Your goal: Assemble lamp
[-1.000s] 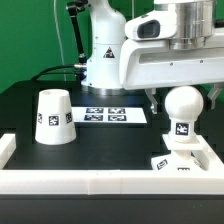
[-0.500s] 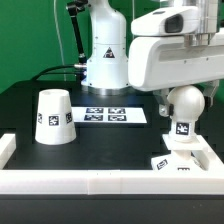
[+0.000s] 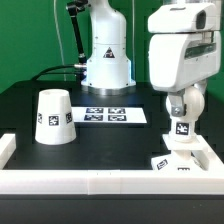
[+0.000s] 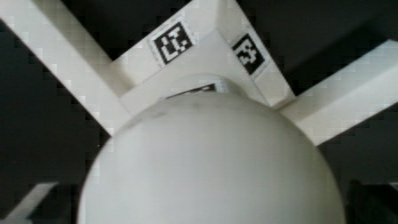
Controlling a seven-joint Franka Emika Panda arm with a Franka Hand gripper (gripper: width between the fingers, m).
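Note:
The ball-shaped bulb stands upright on its neck in the blocky base, at the exterior view's right front corner of the table. My gripper is lowered over the bulb with one jaw on each side of the ball, and looks open. In the wrist view the bulb fills most of the frame, with the tagged base beyond it; the fingertips show only as dark edges. The truncated-cone shade stands alone at the exterior view's left.
The marker board lies at the table's middle back. White border rails run along the front and meet in a corner round the base. The robot's white pedestal stands behind.
The gripper has turned at the wrist, staying over the bulb. The bulb, base and shade have not moved.

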